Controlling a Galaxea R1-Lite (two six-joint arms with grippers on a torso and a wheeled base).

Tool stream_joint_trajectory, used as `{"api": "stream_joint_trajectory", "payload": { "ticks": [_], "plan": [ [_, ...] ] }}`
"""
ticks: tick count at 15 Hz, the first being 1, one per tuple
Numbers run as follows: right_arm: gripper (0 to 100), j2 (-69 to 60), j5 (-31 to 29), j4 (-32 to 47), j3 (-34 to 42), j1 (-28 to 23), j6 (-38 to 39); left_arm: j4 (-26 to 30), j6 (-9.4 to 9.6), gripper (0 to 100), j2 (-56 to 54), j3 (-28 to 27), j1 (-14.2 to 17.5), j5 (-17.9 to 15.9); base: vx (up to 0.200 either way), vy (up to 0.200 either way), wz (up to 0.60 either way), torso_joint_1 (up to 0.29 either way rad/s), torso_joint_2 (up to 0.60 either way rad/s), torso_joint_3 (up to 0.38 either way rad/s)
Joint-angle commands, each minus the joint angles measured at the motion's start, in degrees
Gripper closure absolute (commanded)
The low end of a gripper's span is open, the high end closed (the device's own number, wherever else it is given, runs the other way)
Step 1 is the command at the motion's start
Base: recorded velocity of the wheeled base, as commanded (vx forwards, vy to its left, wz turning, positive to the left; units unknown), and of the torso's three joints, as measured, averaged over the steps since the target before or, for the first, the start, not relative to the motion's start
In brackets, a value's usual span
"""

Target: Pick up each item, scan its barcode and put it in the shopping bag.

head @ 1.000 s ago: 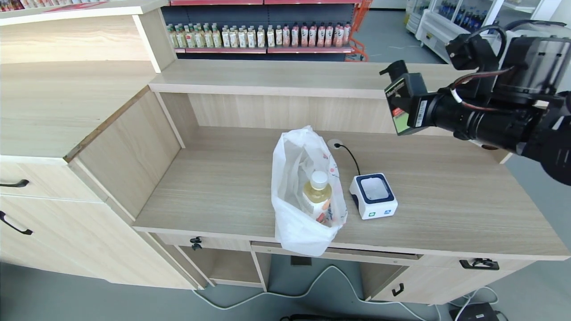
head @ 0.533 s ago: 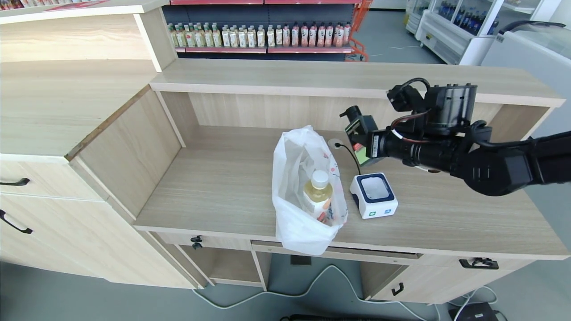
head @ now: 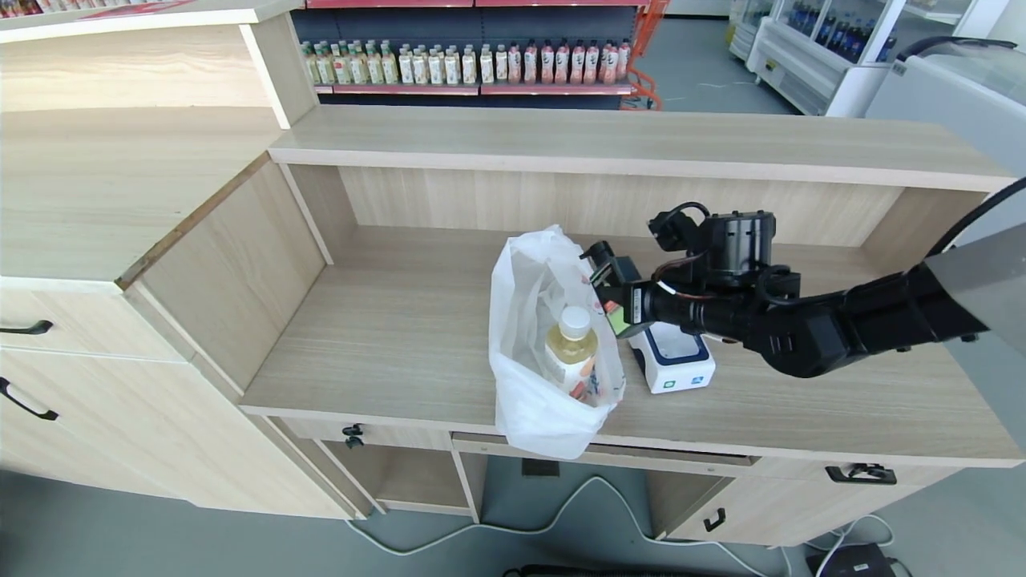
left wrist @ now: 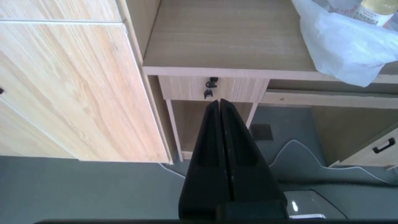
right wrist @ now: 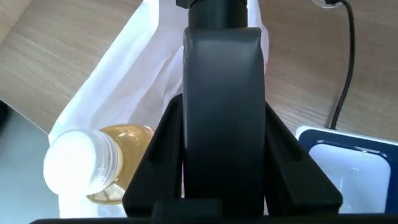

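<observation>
Grips small box (head: 616, 308) in right jaws, between shopping bag (head: 529, 401) mouth and scanner (head: 677, 373), above middle of worktop (head: 401, 336). Requires short leftward shift into bag. Holds left jaws closed, empty.

This is a shop, seen from behind its checkout. A pale wooden counter (head: 801, 385) with a raised ledge carries a small white barcode scanner (head: 677, 370) on a cable and a white plastic shopping bag (head: 525, 409) with a drink bottle (head: 571, 346) in it. Beyond it a red-edged shelf (head: 473, 90) holds a long row of bottled drinks, and at the far right stand what look like glass-fronted coolers (head: 809, 48), too distant to be sure.
</observation>
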Motion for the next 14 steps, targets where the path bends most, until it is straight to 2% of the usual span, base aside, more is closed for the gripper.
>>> {"api": "stream_joint_trajectory", "payload": {
  "ticks": [1, 6, 14],
  "plan": [
    [100, 3.66, 0.0, -0.99, -0.24, 0.13, 0.02, 0.0, 0.01, 100, 0.06, 0.01, 0.01, 0.01, 0.0, 0.0, 0.0, 0.0, 0.0, 0.0],
    [100, 7.53, 0.0, -2.75, -2.97, 0.57, 0.11, 0.0, 0.01, 100, 0.06, 0.01, 0.01, 0.01, 0.0, 0.0, 0.0, 0.0, 0.0, 0.0],
    [100, 13.33, 1.23, -2.22, -14.39, 1.97, 1.6, 0.0, 0.01, 100, 0.06, 0.01, 0.01, 0.01, 0.0, 0.0, 0.0, 0.0, 0.0, 0.0]
  ]
}}
